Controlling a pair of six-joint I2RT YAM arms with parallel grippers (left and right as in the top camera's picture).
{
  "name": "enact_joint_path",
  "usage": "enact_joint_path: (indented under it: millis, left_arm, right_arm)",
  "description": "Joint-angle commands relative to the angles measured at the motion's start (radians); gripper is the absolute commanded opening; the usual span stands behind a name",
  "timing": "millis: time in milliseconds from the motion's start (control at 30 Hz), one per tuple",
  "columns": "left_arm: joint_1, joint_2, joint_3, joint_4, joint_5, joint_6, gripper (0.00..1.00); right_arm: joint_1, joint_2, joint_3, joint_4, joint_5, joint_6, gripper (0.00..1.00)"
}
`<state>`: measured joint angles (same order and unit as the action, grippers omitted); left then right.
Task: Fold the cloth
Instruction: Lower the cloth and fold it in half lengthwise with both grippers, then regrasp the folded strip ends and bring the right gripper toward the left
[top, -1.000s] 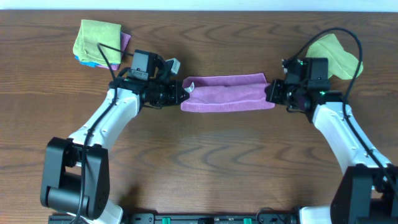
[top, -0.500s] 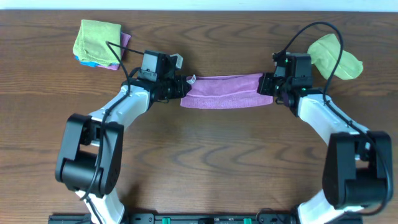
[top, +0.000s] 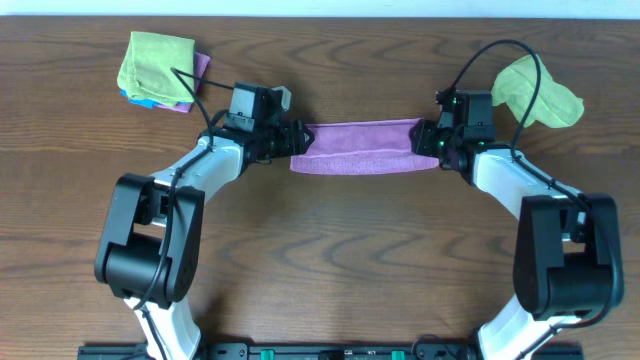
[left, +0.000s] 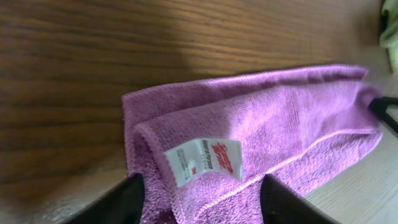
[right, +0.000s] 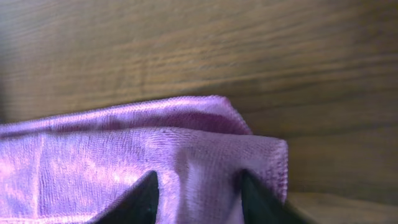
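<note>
The purple cloth (top: 360, 147) lies as a long narrow folded strip across the middle of the wooden table. My left gripper (top: 297, 140) is at its left end. In the left wrist view the left gripper (left: 199, 199) is open, its fingers wide apart, with the cloth's layered end (left: 280, 118) and white label (left: 204, 158) lying between them. My right gripper (top: 422, 137) is at the right end. In the right wrist view the right gripper (right: 198, 196) is open, with the folded corner of the cloth (right: 112, 149) resting between its fingers.
A stack of folded cloths, green on top (top: 155, 65), sits at the far left corner. A crumpled green cloth (top: 540, 90) lies at the far right, behind the right arm and under its cable.
Both arms carried the cloth's ends a little toward the far side. Both grippers, shut on the ends before, now have their jaws apart and the cloth lies loose.
</note>
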<state>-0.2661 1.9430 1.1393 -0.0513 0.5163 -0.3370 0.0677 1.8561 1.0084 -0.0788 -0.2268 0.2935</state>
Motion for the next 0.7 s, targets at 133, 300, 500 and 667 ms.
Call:
enact_joint_path:
  millis: [133, 300, 500, 667]
  left_arm:
    - [0.077, -0.067, 0.003, -0.004, 0.031, 0.000, 0.79]
    - [0.082, -0.145, 0.003, -0.004, 0.055, 0.000, 0.45]
    - [0.048, -0.183, 0.002, -0.013, 0.062, -0.014, 0.06]
    - [-0.027, -0.163, 0.002, -0.029, 0.008, -0.014, 0.06]
  right_arm:
    - [0.005, -0.133, 0.005, -0.111, -0.098, 0.070, 0.63]
    - [0.005, -0.249, 0.005, -0.188, -0.074, 0.069, 0.77]
    - [0.004, -0.301, 0.005, -0.284, 0.073, 0.070, 0.85]
    - [0.003, -0.253, 0.005, -0.303, 0.097, 0.077, 0.86]
